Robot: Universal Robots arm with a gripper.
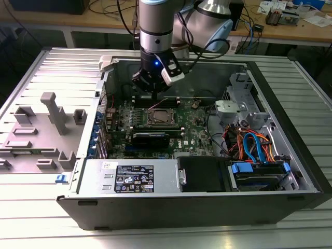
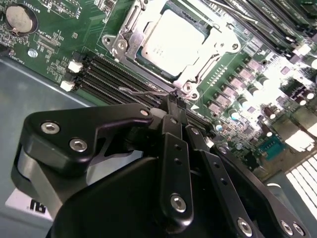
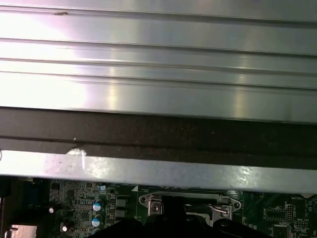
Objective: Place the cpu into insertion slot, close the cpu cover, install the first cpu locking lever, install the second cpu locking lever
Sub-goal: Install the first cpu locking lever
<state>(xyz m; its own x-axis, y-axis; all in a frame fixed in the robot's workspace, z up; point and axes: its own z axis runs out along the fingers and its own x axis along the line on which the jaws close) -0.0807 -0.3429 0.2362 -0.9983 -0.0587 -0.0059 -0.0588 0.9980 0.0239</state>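
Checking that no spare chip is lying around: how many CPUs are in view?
1. The cpu sits framed by the cover, just beyond the hand. Another could be hidden behind the arm.

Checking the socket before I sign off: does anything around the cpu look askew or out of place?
A thin wire lever juts out over the memory slots beside the cpu cover, not lying along it, so it looks unlatched. The gripper is partway along it.
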